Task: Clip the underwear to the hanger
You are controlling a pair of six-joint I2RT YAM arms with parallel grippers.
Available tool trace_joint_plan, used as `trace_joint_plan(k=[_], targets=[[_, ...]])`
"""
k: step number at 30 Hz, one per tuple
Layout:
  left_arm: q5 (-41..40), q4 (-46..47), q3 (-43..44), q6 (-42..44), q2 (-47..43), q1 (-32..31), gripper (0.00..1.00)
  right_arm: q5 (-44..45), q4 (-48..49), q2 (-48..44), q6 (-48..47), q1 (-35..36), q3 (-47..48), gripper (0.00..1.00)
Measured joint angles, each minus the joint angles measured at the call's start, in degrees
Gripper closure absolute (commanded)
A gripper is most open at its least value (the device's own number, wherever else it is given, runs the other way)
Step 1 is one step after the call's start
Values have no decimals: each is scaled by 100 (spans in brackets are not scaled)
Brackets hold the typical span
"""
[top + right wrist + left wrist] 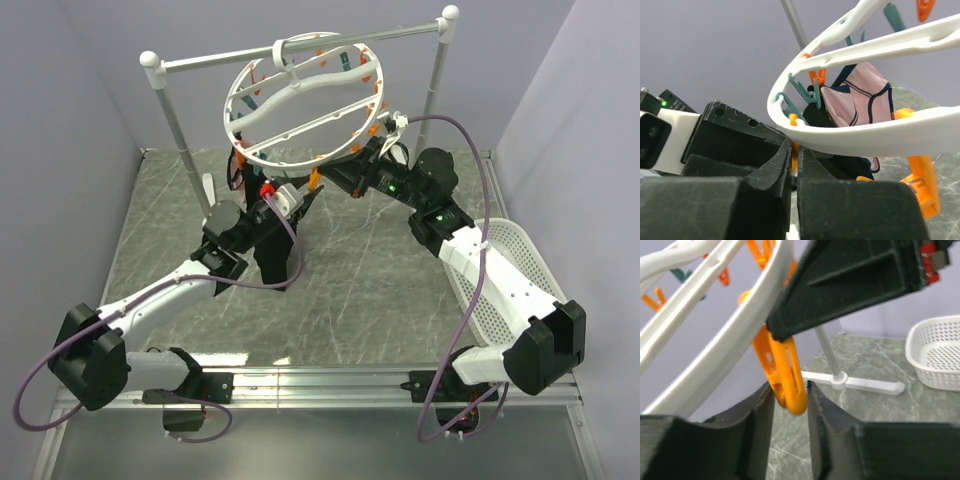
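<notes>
This is a robotics lab test cell. Plain lavender walls (60, 150) close in a small grey-topped table (370, 290) at the left, back and right of the top view. Along the bottom edge, a bare aluminium rail (320, 378) carries the left arm (160, 295) and the right arm (490, 275), with loose purple cables (445, 118) trailing from them. A green status light (395, 187) glows at centre right. The laundry items look like staged props: a stand (220, 60) and hanger (250, 85) at the top, an orange clothespin (787, 375), and a basket (530, 265) at the right.
</notes>
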Motion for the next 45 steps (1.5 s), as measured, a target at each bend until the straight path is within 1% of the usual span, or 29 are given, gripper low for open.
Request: trace_joint_plan(k=[2, 4, 10, 18, 20, 22, 24, 25, 27, 28, 29, 31, 33, 36, 37, 40, 44, 45], targets=[[96, -260, 2, -105, -142, 11, 53, -87, -39, 2, -59, 7, 46, 100], [243, -533, 7, -155, -343, 7, 50, -81, -85, 11, -162, 28, 85, 100], [310, -868, 70, -229, -671, 9, 50, -79, -162, 59, -245, 26, 118, 100], [55, -1034, 417, -284, -275, 20, 52, -114, -164, 92, -173, 26, 136, 100], [-11, -1099, 483, -330, -162, 20, 54, -129, -160, 94, -129, 26, 149, 100], [-42, -1119, 564, -400, -35, 20, 57, -153, -160, 94, -98, 26, 151, 100], [-46, -1119, 640, -498, 61, 20, 66, -153, -162, 98, -74, 26, 151, 100], [-37, -1117, 667, -544, 94, 20, 79, -151, -162, 98, -63, 26, 151, 100], [-79, -1093, 693, -673, 144, 17, 92, -151, -162, 98, -55, 24, 151, 100], [-76, -1086, 706, -730, 151, 31, 99, -127, -166, 98, -48, 17, 151, 85], [-70, -1082, 710, -774, 155, 48, 100, -101, -166, 98, -22, 20, 155, 74], [-76, -1082, 710, -807, 157, 48, 100, -109, -278, 101, 46, 20, 184, 55], [-94, -1062, 710, -841, 157, 70, 100, -66, -501, 101, 42, 13, 273, 52], [-107, -1056, 710, -870, 155, 79, 100, 24, -835, 48, 70, -52, 363, 44], [-120, -1095, 708, -879, 157, 81, 100, 44, -925, -24, 87, -94, 361, 37], [-94, -1067, 706, -914, 146, 81, 100, 240, -1067, -319, 83, -282, 297, 33], [-2, -1040, 708, -1016, 138, 79, 100, 293, -1045, -520, 129, -413, 297, 32], [13, -1040, 706, -1038, 138, 79, 100, 275, -994, -503, 177, -413, 297, 31]])
